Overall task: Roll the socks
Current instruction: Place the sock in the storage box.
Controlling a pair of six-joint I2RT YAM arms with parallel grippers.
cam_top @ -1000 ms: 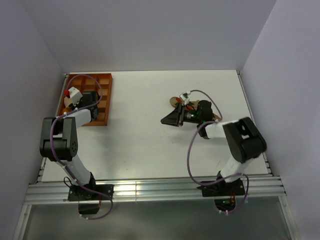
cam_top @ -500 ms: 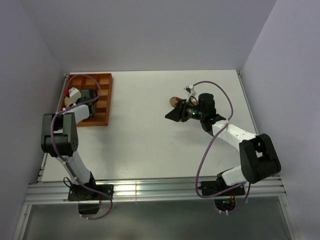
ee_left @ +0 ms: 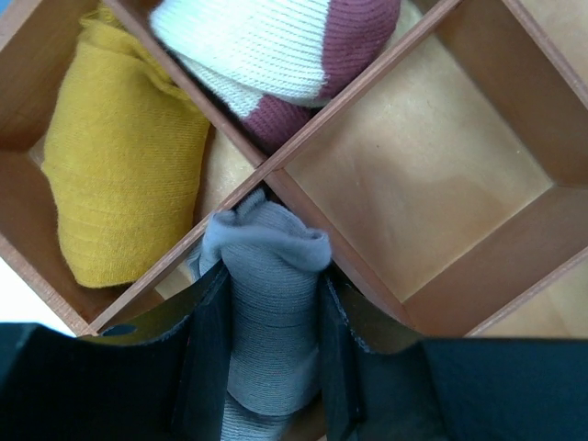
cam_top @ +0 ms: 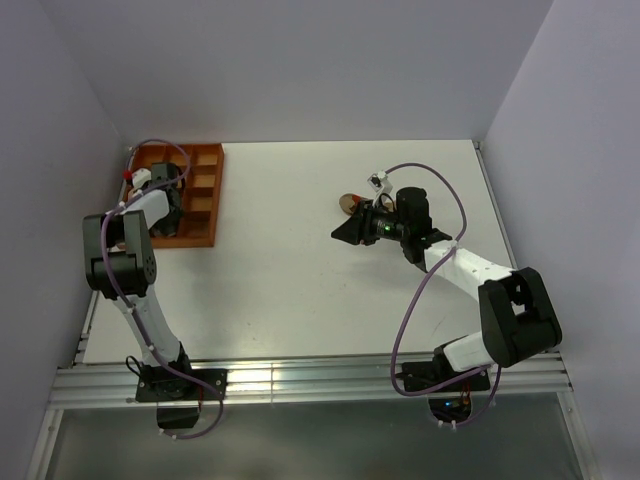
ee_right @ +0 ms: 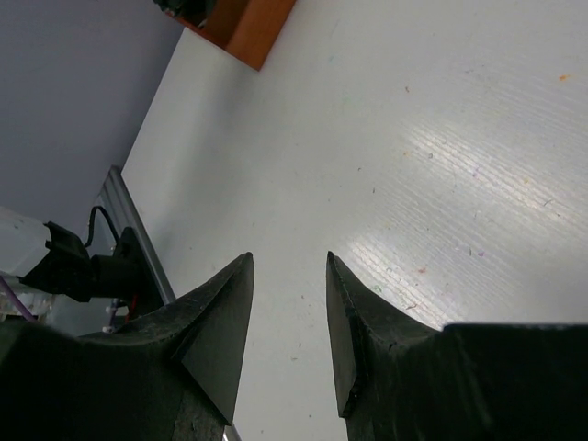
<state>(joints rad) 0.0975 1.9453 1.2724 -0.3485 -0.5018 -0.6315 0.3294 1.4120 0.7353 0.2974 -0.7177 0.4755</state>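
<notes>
Grips a grey sock roll in the left gripper, jaws narrowed onto its sides, over a wooden tray. Ahead of the fingertips, a white-and-maroon sock; leftward, a yellow sock. Holds the right gripper half spread, nothing between, above the white table. Tan sock just beside it.

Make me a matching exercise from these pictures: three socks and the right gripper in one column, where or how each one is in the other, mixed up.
1 grey sock
2 yellow sock
3 white-and-maroon sock
4 right gripper

A open over the table
B tray compartment at left of left wrist view
C held by left gripper
D tray compartment at top of left wrist view

Pairs: 1-C; 2-B; 3-D; 4-A
</notes>
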